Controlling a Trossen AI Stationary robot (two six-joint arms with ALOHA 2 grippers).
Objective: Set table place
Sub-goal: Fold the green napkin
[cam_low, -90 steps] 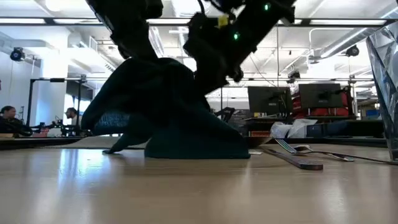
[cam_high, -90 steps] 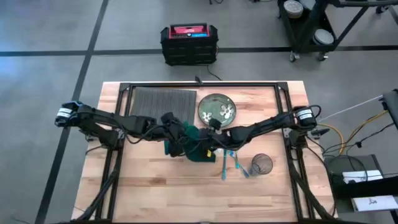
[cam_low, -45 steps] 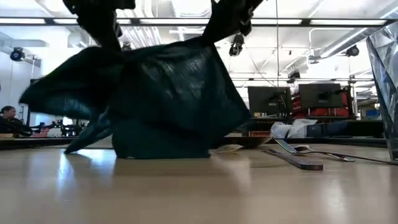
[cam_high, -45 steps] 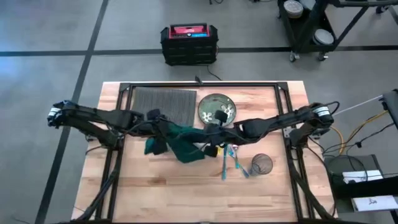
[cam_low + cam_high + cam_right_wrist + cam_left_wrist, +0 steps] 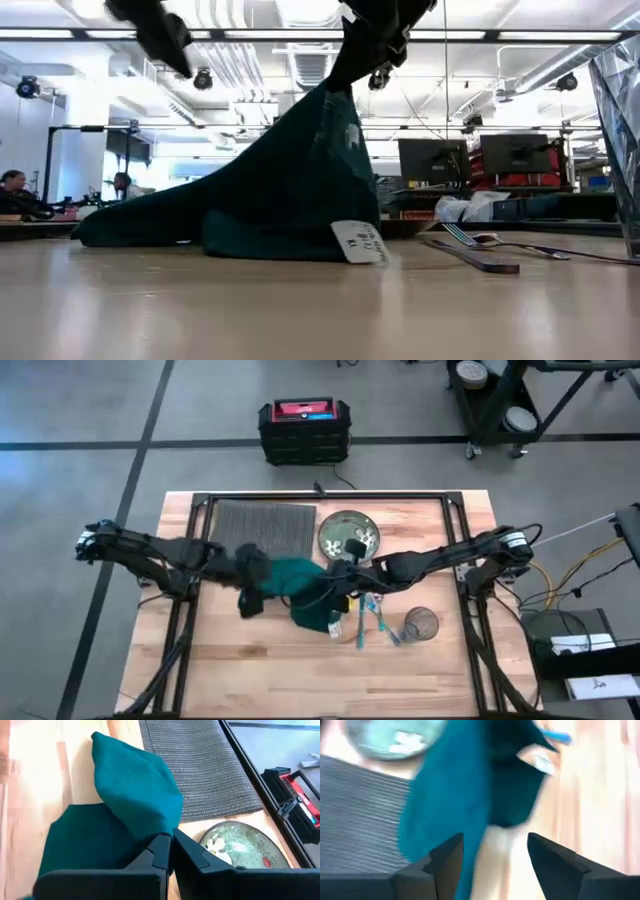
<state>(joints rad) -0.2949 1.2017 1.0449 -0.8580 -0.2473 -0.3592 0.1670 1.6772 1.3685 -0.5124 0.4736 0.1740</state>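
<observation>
A dark green cloth napkin [image 5: 298, 585] lies heaped at the table's [image 5: 230, 660] middle, with its right part raised. My right gripper [image 5: 333, 576] is shut on that raised part. My left gripper [image 5: 249, 596] hovers open above the napkin's left part, holding nothing. The place, a dark grey ribbed mat [image 5: 262, 525], lies flat at the far left. Beside the mat stands a green flowered plate [image 5: 348, 532]. My right gripper pinches a bunched fold of the napkin [image 5: 161, 826] between its two shut fingers, coming from above. The cloth hangs from the fingers in a tent [image 5: 335, 110]. Its lower part spreads on the table, with a white tag [image 5: 357, 241] showing at the near side.
Blue-handled cutlery [image 5: 370, 615] and a glass [image 5: 422, 625] lie right of the napkin. A black frame rail [image 5: 320, 498] runs along the far edge. A red and black box [image 5: 303, 430] stands on the floor beyond. People sit far behind [image 5: 14, 190].
My left gripper has opened and let go of the napkin, drawing back toward the table's left edge. The napkin had been stretched between both grippers. Its left side has fallen onto the table, while my right gripper, which has risen, keeps the right part up.
</observation>
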